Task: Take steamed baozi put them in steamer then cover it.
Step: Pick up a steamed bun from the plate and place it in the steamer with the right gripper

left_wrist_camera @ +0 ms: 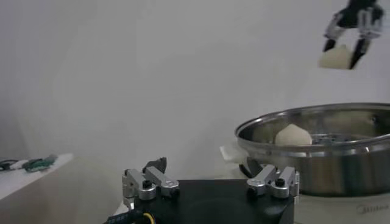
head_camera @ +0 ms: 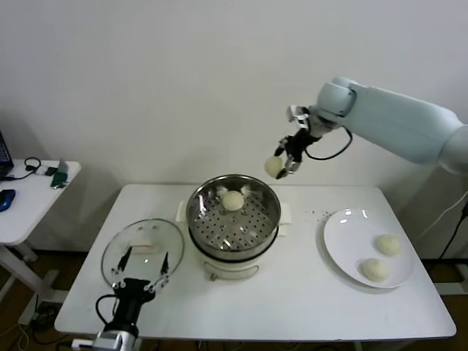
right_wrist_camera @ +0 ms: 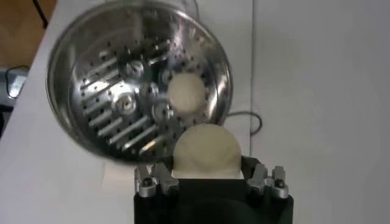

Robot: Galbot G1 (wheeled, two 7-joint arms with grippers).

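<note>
head view, baozi clamped in right gripper jaws (above steamer)

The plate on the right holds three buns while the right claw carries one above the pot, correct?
Not quite: the plate holds two buns, as the head view shows. The right claw does carry one bun above the pot.

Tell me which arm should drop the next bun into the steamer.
Right. The right gripper already holds a bun above the far rim of the steamer. The left gripper is open, high over the lid.
</note>
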